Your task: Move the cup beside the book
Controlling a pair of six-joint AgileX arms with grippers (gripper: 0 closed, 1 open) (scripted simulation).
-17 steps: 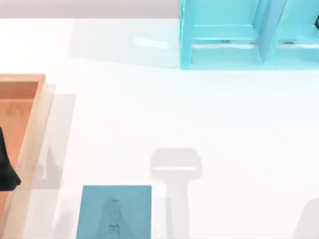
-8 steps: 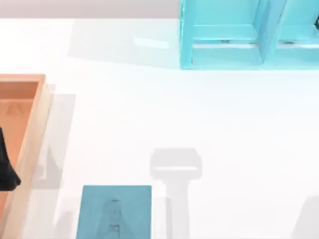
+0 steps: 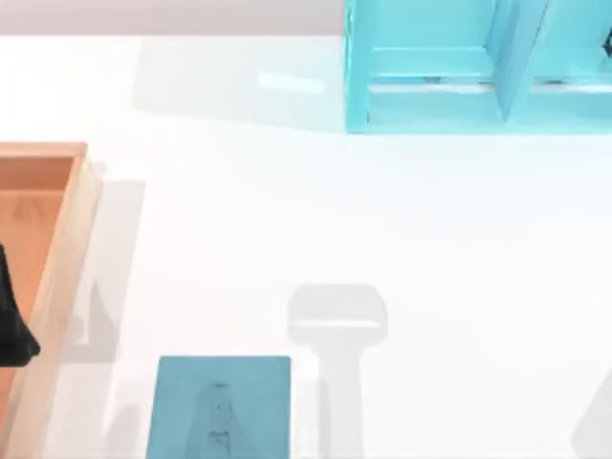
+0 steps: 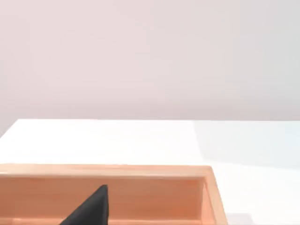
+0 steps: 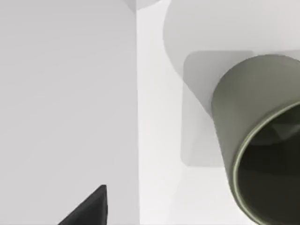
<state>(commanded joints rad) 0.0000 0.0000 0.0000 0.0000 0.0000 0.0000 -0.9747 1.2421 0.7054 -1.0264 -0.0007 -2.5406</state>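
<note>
Right gripper [image 5: 84,208] close above the small olive-grey cylindrical cup [image 5: 255,140], one dark fingertip showing; spread or pressed together, cannot tell. Cup upright on the white table [image 5: 70,93], just beside that fingertip, apparently not yet held.

Best done by centring over the dark mouth, lowering straight, closing squarely on the wall. Then carry low toward the flat teal-blue rectangular book [image 3: 220,406] at the near edge. Set down just beside it, not on the cover.

Left gripper [image 3: 11,320] parked over the orange wooden tray [image 3: 57,258].
</note>
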